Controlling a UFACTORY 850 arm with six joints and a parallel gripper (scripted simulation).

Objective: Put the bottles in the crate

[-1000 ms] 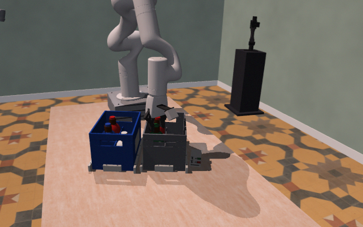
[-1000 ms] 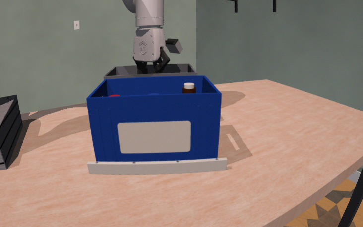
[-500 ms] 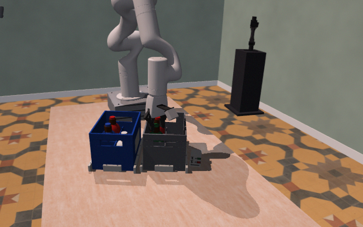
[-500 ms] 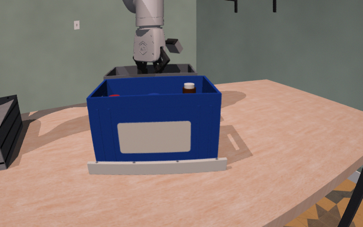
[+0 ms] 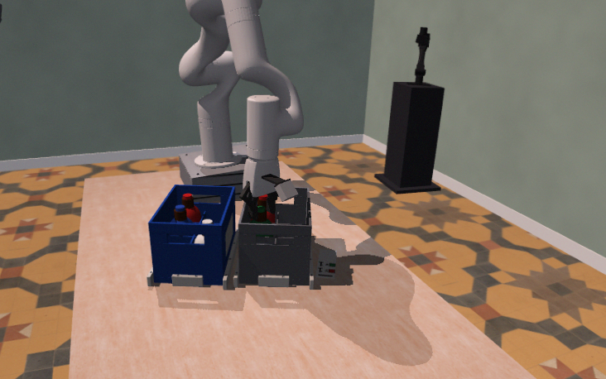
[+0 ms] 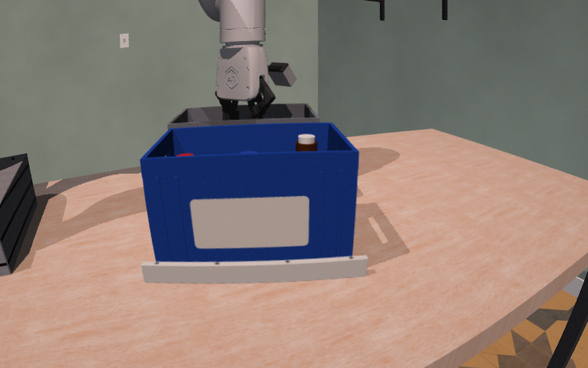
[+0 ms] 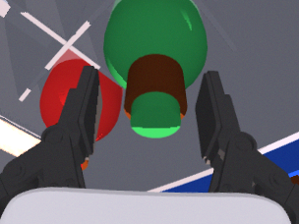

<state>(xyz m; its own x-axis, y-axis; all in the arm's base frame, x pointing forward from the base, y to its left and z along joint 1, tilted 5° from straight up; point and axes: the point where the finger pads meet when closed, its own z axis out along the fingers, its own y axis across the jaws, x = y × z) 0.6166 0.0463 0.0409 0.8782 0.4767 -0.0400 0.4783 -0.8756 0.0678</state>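
Nearest the wrist camera, the tool (image 5: 260, 203) (image 6: 242, 108) (image 7: 149, 86) is reaching down into the grey crate (image 5: 275, 263) (image 6: 242, 121), its two fingers standing a bit over halfway open. A green-capped bottle (image 5: 261, 215) (image 7: 155, 74) is sitting between them, and there's a visible gap on each side of the neck, so nothing's being gripped.

The relation that matters: the bottle's long axis is looking roughly upright, pretty much lined up with the way the tool is pointing. So the exit is probably straight up along the neck, no sideways swing. The red bottle (image 5: 271, 216) (image 7: 74, 100) is standing just beside the green one, right by one finger in the wrist view, so that's the side where a drifting or wider-opening finger could be knocking something. There's only one arm, so no question of which is nearer.

Just past the grey crate, on the desk (image 5: 200, 339) (image 6: 433, 208), the pick list (image 5: 326, 263) is lying with a green line and a red line. The counts are too small to read for sure, but if it's one each, the picking is looking about done.

On the other side, the blue crate (image 5: 187, 263) (image 6: 249, 177) is keeping red-, blue- and white-capped bottles, and both crates are looking level.

Change since the earlier views: none I can make out | my tool (image 5: 263, 203) (image 6: 242, 113) (image 7: 149, 86): any shift is too small to tell | green-capped bottle (image 5: 261, 214) (image 7: 155, 79) between my fingers: any movement is likewise too slight to tell
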